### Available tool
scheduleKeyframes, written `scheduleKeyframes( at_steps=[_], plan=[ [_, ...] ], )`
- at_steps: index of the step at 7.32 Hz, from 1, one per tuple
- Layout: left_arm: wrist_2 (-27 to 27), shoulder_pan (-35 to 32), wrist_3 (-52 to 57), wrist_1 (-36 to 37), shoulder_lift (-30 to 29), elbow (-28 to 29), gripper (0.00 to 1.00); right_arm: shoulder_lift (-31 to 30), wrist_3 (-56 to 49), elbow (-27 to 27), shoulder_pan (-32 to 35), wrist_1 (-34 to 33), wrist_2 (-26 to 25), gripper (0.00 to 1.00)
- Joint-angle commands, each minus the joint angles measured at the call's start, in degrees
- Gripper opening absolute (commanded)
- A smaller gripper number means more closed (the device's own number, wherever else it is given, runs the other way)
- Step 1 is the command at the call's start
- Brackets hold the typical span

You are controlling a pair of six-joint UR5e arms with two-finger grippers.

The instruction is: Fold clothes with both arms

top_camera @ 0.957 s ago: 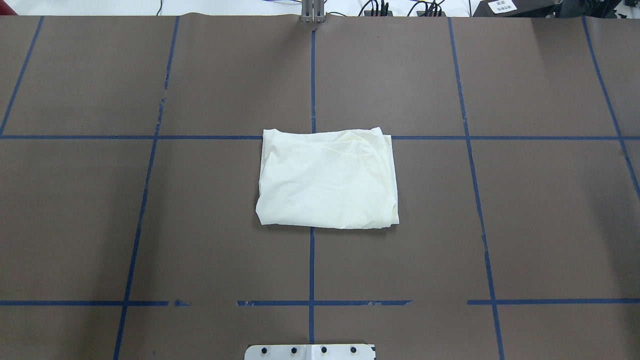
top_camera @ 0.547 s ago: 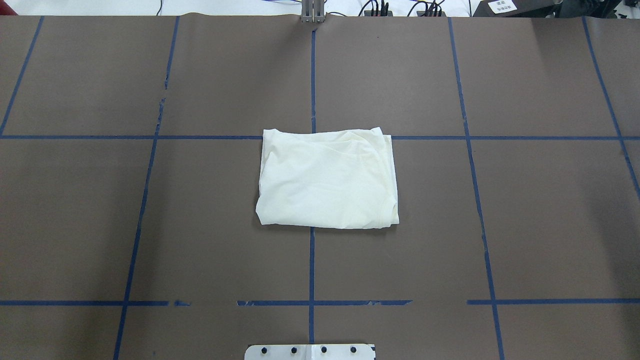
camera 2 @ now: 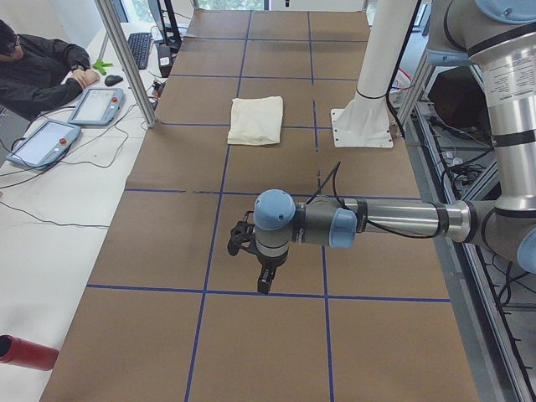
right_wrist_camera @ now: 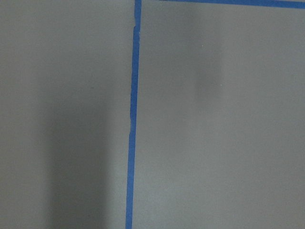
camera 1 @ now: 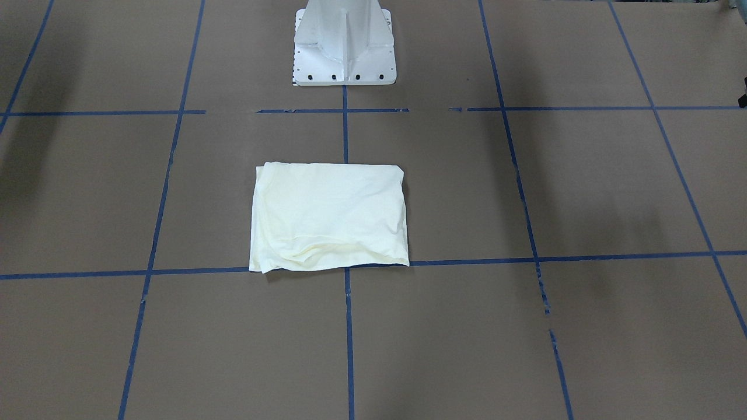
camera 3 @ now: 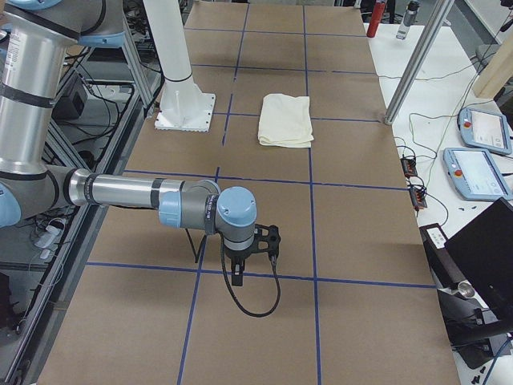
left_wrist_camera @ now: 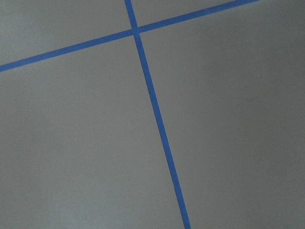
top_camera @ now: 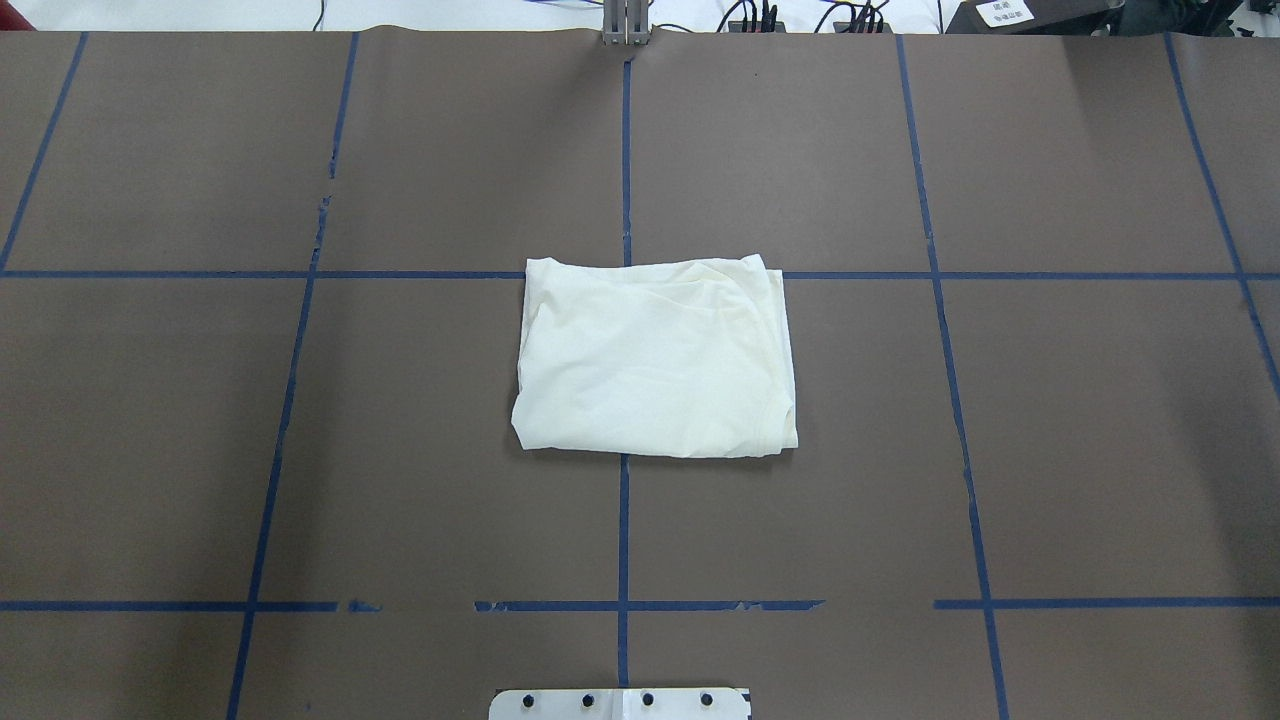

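Observation:
The clothes point(top_camera: 655, 360) are one cream-white shirt folded into a compact rectangle, plain side up, lying at the middle of the brown table point(top_camera: 1100, 450). They also show in the front view point(camera 1: 330, 216) and both side views point(camera 2: 257, 120) point(camera 3: 285, 119). My left gripper point(camera 2: 265, 281) hangs well above bare table far from the clothes, seen only from the left end. My right gripper point(camera 3: 238, 274) hangs likewise at the opposite end, seen only from the right. I cannot tell whether either is open or shut. Both wrist views show only table and blue tape.
The white pedestal base point(camera 1: 344, 41) stands just behind the clothes on the robot's side. Blue tape lines point(top_camera: 623, 520) grid the table. A seated person point(camera 2: 38, 71) and teach pendants point(camera 2: 96, 105) are beside the table. A red cylinder point(camera 2: 25, 352) lies near its corner.

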Motion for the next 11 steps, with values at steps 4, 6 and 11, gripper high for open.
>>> scheduleKeyframes(
  at_steps=[4,6,11],
  plan=[
    [0.0,-0.09,-0.33,0.04,0.01,-0.03,0.99,0.01,-0.1,0.18,-0.01,0.22,0.28,1.0],
    [-0.09,0.0,-0.42,0.21,0.09,0.06,0.99,0.1,-0.01,0.18,-0.01,0.31,0.28,1.0],
    [-0.27,-0.08,-0.42,0.3,0.09,0.06,0.99,0.01,-0.01,0.09,-0.01,2.25,0.1,1.0]
  ],
)
